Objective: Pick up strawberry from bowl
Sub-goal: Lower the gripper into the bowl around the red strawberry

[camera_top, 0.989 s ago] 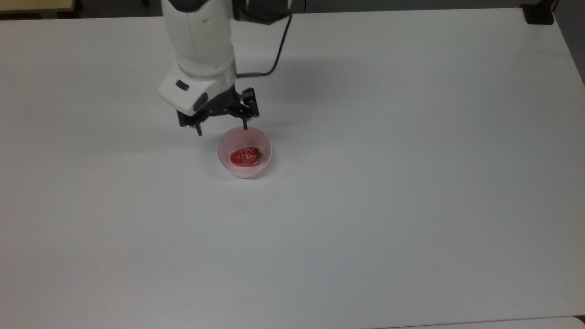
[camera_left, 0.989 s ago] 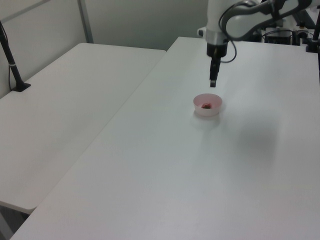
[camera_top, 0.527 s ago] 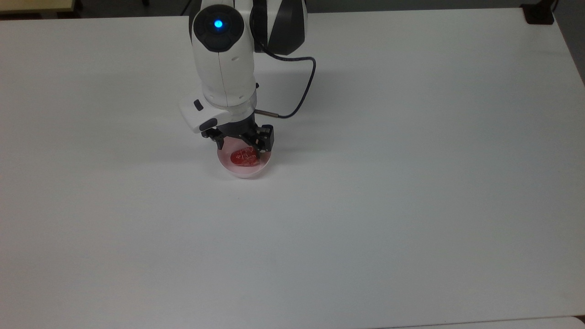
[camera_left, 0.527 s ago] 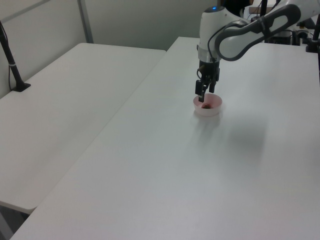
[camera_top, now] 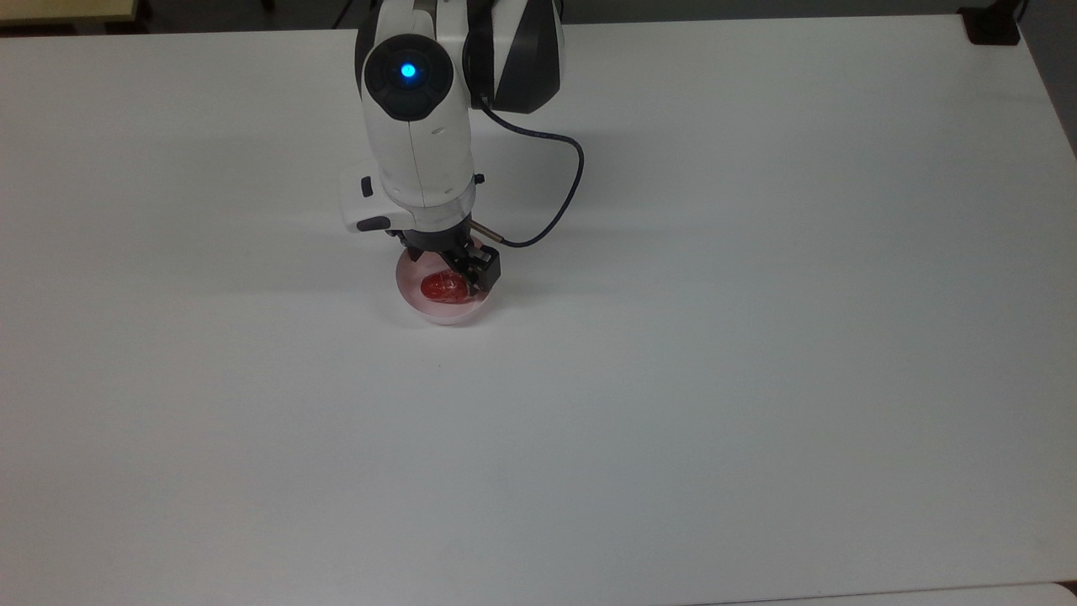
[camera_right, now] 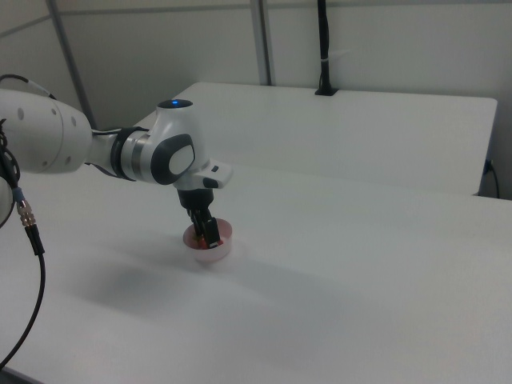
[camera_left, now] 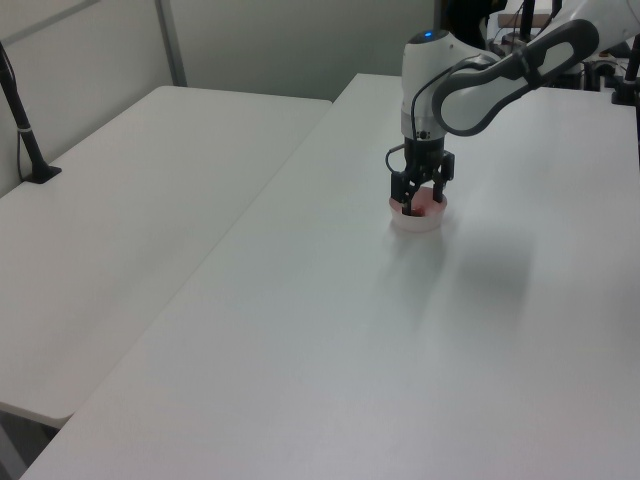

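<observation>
1. Top view: the white bench (camera_top: 757,379) carries a pale pink bowl (camera_top: 437,313), and the arm (camera_top: 416,126) reaches down over the bowl's far rim from the top view's upper edge. A blue light (camera_top: 408,71) glows on the arm's dark round cap, and a dark cable (camera_top: 565,198) loops off to the top view's right of the wrist.
2. Top view: the strawberry (camera_top: 443,287) lies inside the bowl, red and glossy. The hand (camera_top: 450,273) is lowered into the bowl, with a black finger (camera_top: 485,271) standing just beside the strawberry on the top view's right. The hand is parted, not closed on the strawberry.
3. Left view: the hand (camera_left: 420,203) hangs upright with its tips within the bowl (camera_left: 416,221); a patch of red, the strawberry (camera_left: 427,208), shows between the black parts. A second white table (camera_left: 130,190) adjoins the bench (camera_left: 400,350) on the left view's left, with a black post (camera_left: 22,125) standing on it.
4. Right view: the arm (camera_right: 120,152) comes in from the right view's left and bends down to the bowl (camera_right: 210,251); the hand (camera_right: 207,233) is sunk into it, with a trace of red at its tips.
</observation>
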